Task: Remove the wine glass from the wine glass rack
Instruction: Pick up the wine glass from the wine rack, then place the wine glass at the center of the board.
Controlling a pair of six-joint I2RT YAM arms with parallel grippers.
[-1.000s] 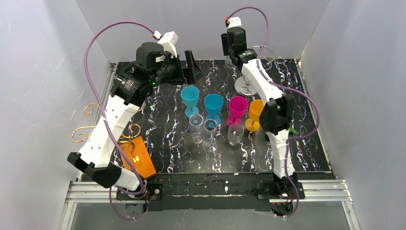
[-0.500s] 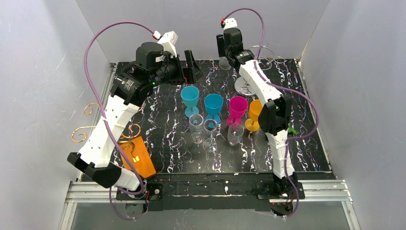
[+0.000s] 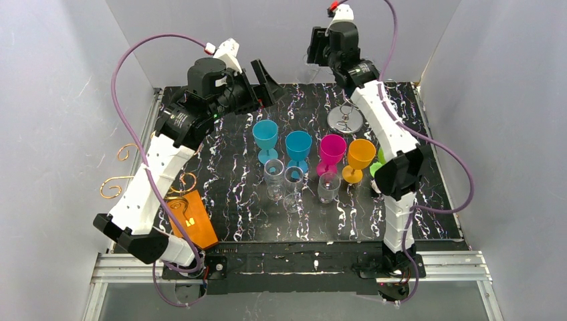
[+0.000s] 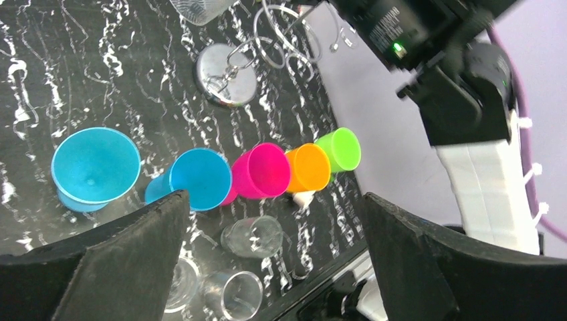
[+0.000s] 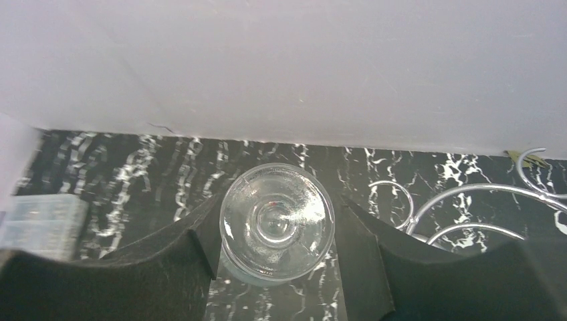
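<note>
From above, the right gripper [image 3: 315,57] is raised high against the back wall, behind the silver wire wine glass rack [image 3: 346,120] with its round metal base and off to the rack's left-arm side. What sits in its claw is too faint to make out here. The left gripper [image 3: 264,83] hangs well to the left-arm side of the rack, its claw spread wide with nothing in it. In front of the rack, on the black marbled table [image 3: 434,214], stands a row of plastic goblets: a cyan goblet [image 3: 265,134], a blue goblet [image 3: 298,144], a magenta goblet [image 3: 332,146] and an orange goblet [image 3: 361,154]. Three small clear tumblers [image 3: 293,179] stand nearer the arm bases than that row.

In the left wrist view, its two black fingers [image 4: 134,261] stand far apart at the lower corners, framing the goblets without touching any. A green goblet [image 4: 339,148] ends the row, just beside the orange one. A clear wine glass [image 4: 200,8] shows at the top edge, beside the rack's wire loops and apart from them.

In the right wrist view, the clear wine glass sits upright between the two black pads [image 5: 180,267], both pressing its sides, so the claw holds it at a middling width. The rack's loops lie off to one side, not touching the glass.
</note>
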